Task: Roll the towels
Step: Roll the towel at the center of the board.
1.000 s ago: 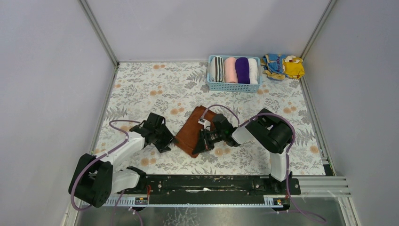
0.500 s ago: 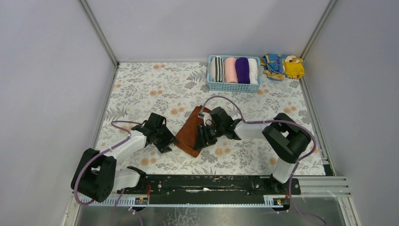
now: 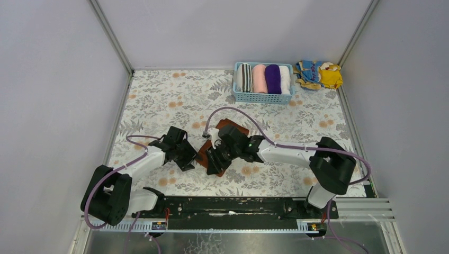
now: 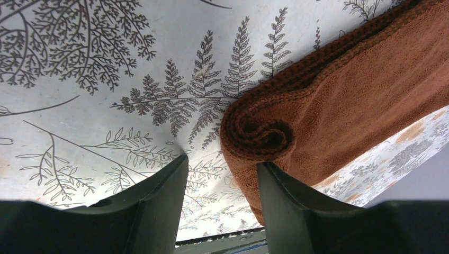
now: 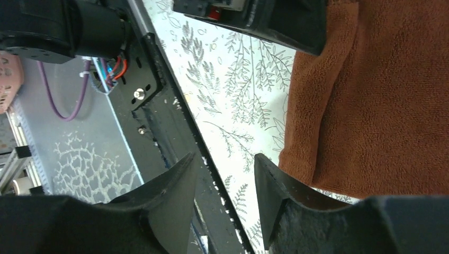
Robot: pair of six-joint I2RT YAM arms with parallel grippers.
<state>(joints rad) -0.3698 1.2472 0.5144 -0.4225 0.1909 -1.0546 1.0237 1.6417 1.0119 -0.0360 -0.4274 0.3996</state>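
brown towel | left hand apart, empty | right hand apart, empty

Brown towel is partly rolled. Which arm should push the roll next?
Left, probably. The left tool, open, sits right at the coiled end of the brown towel. The right tool, also open, faces the rolled edge too.
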